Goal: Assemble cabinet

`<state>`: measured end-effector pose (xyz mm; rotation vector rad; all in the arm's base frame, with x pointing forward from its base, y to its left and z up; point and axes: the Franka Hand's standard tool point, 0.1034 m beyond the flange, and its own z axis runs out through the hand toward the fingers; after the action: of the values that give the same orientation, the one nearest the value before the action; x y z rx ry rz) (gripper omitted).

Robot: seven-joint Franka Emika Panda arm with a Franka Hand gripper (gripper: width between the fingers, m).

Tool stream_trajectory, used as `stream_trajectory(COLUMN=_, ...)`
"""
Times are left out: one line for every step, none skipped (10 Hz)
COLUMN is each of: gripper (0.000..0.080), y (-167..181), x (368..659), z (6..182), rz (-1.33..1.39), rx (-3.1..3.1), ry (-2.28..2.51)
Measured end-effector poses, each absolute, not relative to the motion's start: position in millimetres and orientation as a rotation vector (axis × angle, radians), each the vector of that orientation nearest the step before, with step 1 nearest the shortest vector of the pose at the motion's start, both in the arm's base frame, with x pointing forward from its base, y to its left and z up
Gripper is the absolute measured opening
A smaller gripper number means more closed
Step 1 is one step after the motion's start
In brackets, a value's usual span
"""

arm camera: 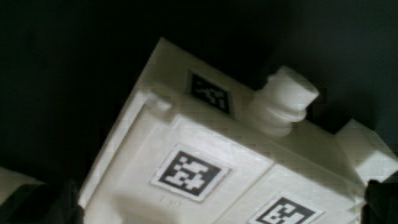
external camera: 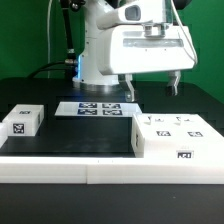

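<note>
A white front edge [external camera: 110, 176] runs across the bottom of the exterior view, closest to the camera, bordering the black table [external camera: 90, 138]. Just behind it, on the exterior view's right, the cabinet [external camera: 176, 138] rests flat on the table. One square marker tag faces the camera on its front wall and more tags show on its top face. On the exterior view's left, well apart from the cabinet, sits a small white block [external camera: 21, 122] with a tag on its top.

Further back, between the two and nearer the middle, the marker board [external camera: 95, 108] lies flat with its two rows of printed tags.

Above and behind the cabinet's far edge hangs the gripper [external camera: 152, 84]. Its two fingers point down and are spread wide with nothing between them, clear of the cabinet and the table.

The wrist view looks down on the cabinet [arm camera: 178, 140], which fills most of that picture at a slant. Three tags are visible on its panelled face, and a short round white stub [arm camera: 285, 96] stands up from it. Dark shapes at the lower corners are too blurred to identify.

The white arm [external camera: 96, 52] rises behind the marker board, in front of a green wall [external camera: 25, 35].
</note>
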<state>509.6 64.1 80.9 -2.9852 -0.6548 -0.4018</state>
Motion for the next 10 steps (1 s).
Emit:
stream_trajectory(gripper=0.0797, y=72.0, x=504.6, z=79.1, rz=-0.398, rx=-3.002, ry=-0.413)
stream_trajectory(gripper=0.0797, y=74.0, x=502.5, z=77.4, rz=-0.384, rx=-3.004, ry=-0.285)
stream_trajectory(gripper=0.0797, y=73.6, x=502.9, z=77.6, rz=-0.380, rx=-3.003, ry=-0.203)
stream_trajectory(gripper=0.0797, y=74.0, x=502.5, z=77.4, rz=-0.372, rx=-2.997, ry=-0.089)
stream_trajectory(gripper=0.0797, y=74.5, x=502.2, z=77.2, rz=-0.365, rx=-2.990, ry=-0.009)
stream_trajectory(gripper=0.0797, y=74.4, x=501.9, z=76.8, rz=-0.362, rx=-2.987, ry=0.023)
stream_trajectory(gripper=0.0797, y=80.3, x=501.4, z=75.1, rz=-0.389, rx=-2.988, ry=-0.006)
stream_trajectory(gripper=0.0797, y=92.9, x=497.9, z=71.6, rz=-0.422, rx=-2.991, ry=-0.032)
stream_trajectory(gripper=0.0797, y=99.9, x=497.0, z=68.9, rz=-0.445, rx=-3.006, ry=-0.056)
stream_trajectory(gripper=0.0797, y=100.3, x=498.2, z=65.2, rz=-0.486, rx=-3.022, ry=-0.069)
